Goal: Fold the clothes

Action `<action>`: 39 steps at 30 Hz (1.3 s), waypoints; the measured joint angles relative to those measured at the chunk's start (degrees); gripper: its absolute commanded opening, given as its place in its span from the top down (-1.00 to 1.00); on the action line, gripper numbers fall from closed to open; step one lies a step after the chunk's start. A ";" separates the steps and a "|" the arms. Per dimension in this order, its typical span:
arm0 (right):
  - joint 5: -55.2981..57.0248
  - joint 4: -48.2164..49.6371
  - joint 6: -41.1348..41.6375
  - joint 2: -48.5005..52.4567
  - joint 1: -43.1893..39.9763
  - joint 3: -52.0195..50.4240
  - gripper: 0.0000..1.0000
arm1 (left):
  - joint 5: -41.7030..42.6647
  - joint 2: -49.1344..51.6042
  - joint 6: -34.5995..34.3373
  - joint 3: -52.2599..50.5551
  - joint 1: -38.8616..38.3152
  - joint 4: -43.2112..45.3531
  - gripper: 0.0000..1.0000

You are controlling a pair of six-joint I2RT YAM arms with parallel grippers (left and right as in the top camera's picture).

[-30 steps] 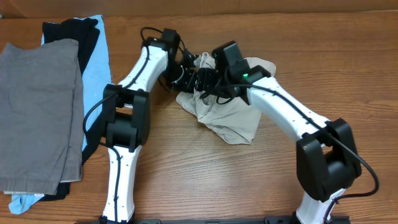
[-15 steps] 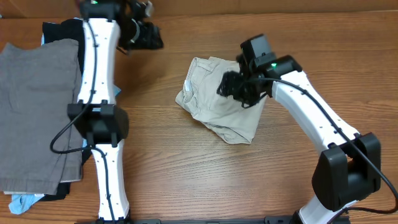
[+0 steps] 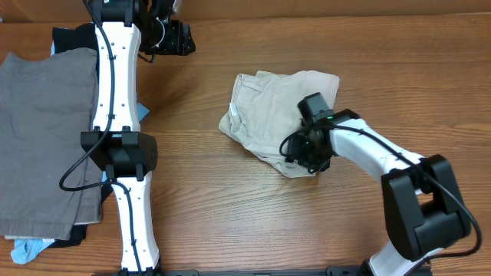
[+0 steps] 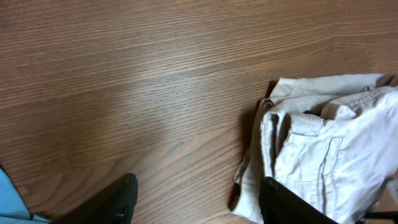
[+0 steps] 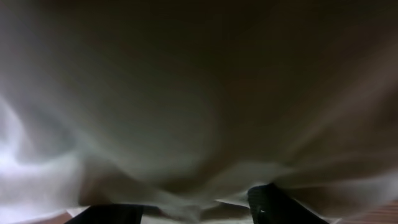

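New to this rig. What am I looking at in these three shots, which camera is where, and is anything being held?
Two white robot arms, each ending in a two-finger gripper, work at a wooden table. The wide picture looks down from above. The other two come from a camera on each wrist, with that gripper's dark fingers at the bottom edge. Crumpled beige shorts lie mid-table. A pile of garments, grey on top with black and light blue beneath, sits at the left. The left gripper is at the far edge, open and empty. The right gripper is down on the shorts' near edge. Its camera shows only blurred cloth, so a grip cannot be confirmed.
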 measured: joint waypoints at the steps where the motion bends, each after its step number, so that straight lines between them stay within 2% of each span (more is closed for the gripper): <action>1: 1.33 0.94 0.15 -0.55 -1.40 -0.70 -0.15 | -0.11 -0.02 0.00 0.00 0.00 0.00 -0.30; 7: 7.19 10.08 -1.09 -1.97 -12.41 -3.19 -0.15 | -0.11 -0.02 0.00 0.00 0.00 -0.07 -0.30; 9: 9.44 16.11 -2.99 -1.60 -16.76 -3.63 -0.29 | -0.11 -0.02 0.00 0.00 0.00 -0.04 -0.30; 13: 9.90 25.49 -6.25 -0.52 -23.71 -3.93 -0.30 | -0.11 0.00 0.00 0.00 0.00 0.00 -0.32; 15: 7.98 25.92 -7.34 -0.48 -25.64 -3.08 -0.29 | -0.11 0.00 0.00 0.00 -0.15 0.13 -0.35; 17: 4.52 22.21 -8.09 -0.35 -26.49 0.11 -0.30 | -0.11 0.00 0.00 0.00 -0.37 0.11 -0.38; 21: -3.74 12.26 -8.98 -0.33 -25.49 12.22 -0.29 | -0.11 -0.02 0.00 0.00 -0.74 0.33 -0.40; 26: -10.84 5.86 -9.99 -0.52 -19.85 23.21 -0.30 | -0.11 0.00 0.00 0.00 -0.74 0.33 -0.42; 33: -9.03 0.00 -9.73 1.01 -7.91 22.64 -0.29 | -0.11 -0.02 0.00 0.00 -0.74 0.28 -0.42; 39: -4.68 0.02 -7.78 7.34 -3.45 20.50 -0.29 | -0.15 0.00 0.00 0.00 -0.74 0.28 -0.41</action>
